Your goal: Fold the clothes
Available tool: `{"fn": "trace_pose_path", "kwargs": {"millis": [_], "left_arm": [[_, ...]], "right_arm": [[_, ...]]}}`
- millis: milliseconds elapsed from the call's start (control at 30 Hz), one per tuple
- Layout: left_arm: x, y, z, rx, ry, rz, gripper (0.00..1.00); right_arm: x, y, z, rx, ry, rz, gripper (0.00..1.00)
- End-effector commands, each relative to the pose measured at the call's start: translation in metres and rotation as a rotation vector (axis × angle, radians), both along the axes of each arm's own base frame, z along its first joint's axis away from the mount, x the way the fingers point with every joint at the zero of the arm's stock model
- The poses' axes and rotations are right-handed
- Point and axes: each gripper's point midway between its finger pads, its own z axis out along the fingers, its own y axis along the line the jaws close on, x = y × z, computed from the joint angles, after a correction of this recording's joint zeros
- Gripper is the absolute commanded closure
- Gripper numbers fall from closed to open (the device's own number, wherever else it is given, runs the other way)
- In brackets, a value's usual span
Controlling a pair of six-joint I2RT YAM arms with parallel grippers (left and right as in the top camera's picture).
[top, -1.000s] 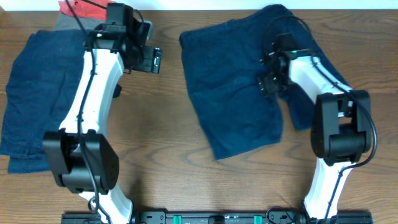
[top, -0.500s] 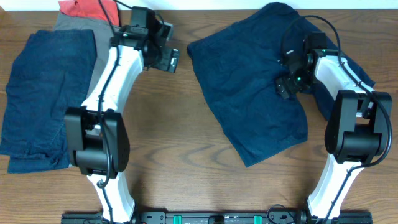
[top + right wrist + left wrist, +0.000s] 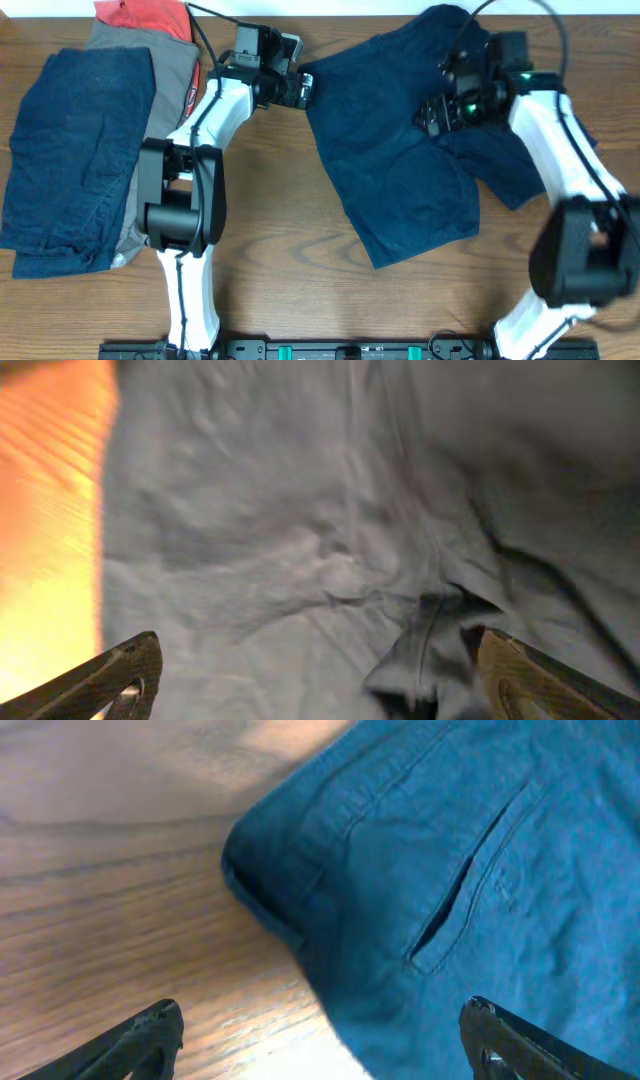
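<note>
Dark navy shorts (image 3: 400, 170) lie spread over the table's centre and right, one leg trailing toward the right edge. My left gripper (image 3: 304, 88) hovers at their top-left waistband corner, open. In the left wrist view that corner and a pocket slit of the shorts (image 3: 450, 870) lie ahead of the open left gripper (image 3: 320, 1042), nothing between the fingers (image 3: 150, 1035). My right gripper (image 3: 433, 112) hangs over the shorts' upper middle. The right wrist view is filled with creased fabric of the shorts (image 3: 280, 540), and the right gripper (image 3: 320, 685) stands wide open above it.
At the far left lies a pile: a navy piece (image 3: 70, 160) on top of a grey one (image 3: 150, 70), with a red-orange one (image 3: 145, 14) at the back edge. Bare wooden table (image 3: 270, 230) lies between the pile and the shorts.
The left gripper has swung right, from near the pile to the shorts' corner. The right arm has moved back, the shorts shifted right, and its jaws opened wider.
</note>
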Motion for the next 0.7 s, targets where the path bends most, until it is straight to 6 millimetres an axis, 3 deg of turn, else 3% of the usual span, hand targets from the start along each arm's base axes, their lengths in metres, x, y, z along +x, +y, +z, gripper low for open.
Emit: {"fn": "trace_pose_path", "kwargs": {"millis": [0, 133, 300, 400, 667], "left_arm": [[0.001, -0.009, -0.005, -0.069, 0.036, 0.041, 0.1], [0.004, -0.023, -0.01, -0.074, 0.01, 0.017, 0.1], [0.0, -0.043, -0.029, -0.061, 0.018, -0.014, 0.1], [-0.001, -0.042, -0.04, -0.014, 0.026, 0.005, 0.1], [0.006, -0.027, -0.047, 0.061, 0.014, 0.086, 0.11]], "right_arm": [[-0.002, -0.006, 0.028, -0.009, -0.032, -0.089, 0.01], [-0.006, -0.008, 0.039, -0.021, -0.055, -0.097, 0.01], [-0.012, -0.013, 0.034, -0.041, -0.017, -0.118, 0.01], [-0.014, -0.019, 0.031, -0.073, -0.005, -0.141, 0.01], [-0.013, -0.028, 0.028, -0.11, -0.001, -0.189, 0.01]]}}
